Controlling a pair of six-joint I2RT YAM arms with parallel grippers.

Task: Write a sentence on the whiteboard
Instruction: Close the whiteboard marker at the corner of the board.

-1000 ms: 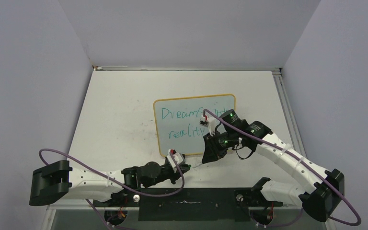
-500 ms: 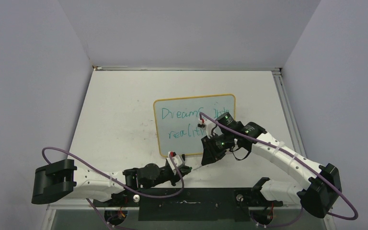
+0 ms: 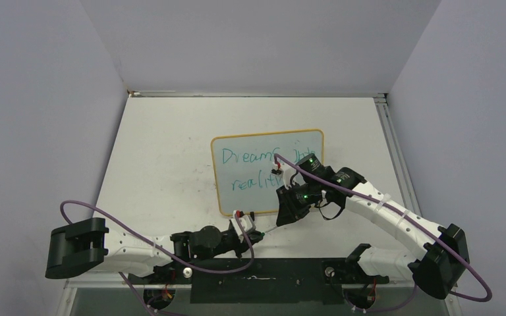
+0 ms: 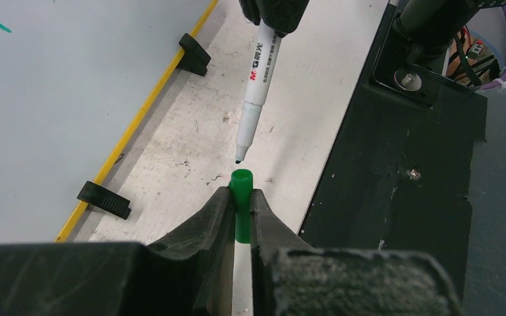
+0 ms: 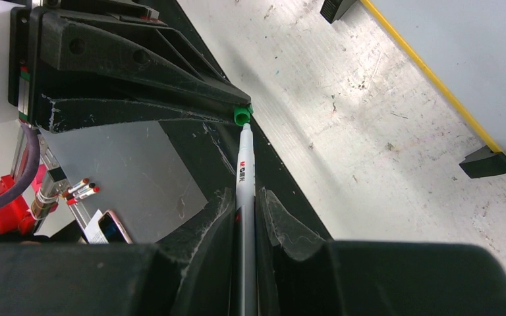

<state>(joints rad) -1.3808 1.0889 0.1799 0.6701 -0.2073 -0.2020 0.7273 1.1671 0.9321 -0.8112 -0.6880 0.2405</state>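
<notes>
The whiteboard point(image 3: 257, 168) lies flat mid-table, yellow-framed, with the sentence point(image 3: 247, 158) in green on two lines, its right part hidden by the right arm. My right gripper point(image 5: 245, 197) is shut on a white marker point(image 5: 244, 172) point(image 4: 257, 69) point(image 3: 271, 228), tip bare. My left gripper point(image 4: 240, 195) is shut on the green cap point(image 4: 240, 187) point(image 5: 240, 116) point(image 3: 257, 232), its open end facing the marker tip a short gap away. Both meet just in front of the board's near edge point(image 4: 138, 115).
Two black clip feet point(image 4: 194, 54) point(image 4: 103, 199) sit on the board's near frame. A black base plate point(image 4: 402, 164) runs along the table's front edge, close beside the cap. Below the table edge lie a phone point(image 5: 109, 227) and small red-tipped items point(image 5: 82, 187).
The right arm kept the marker nearly in place. The left gripper edged slightly toward it. Both grips are unchanged.
</notes>
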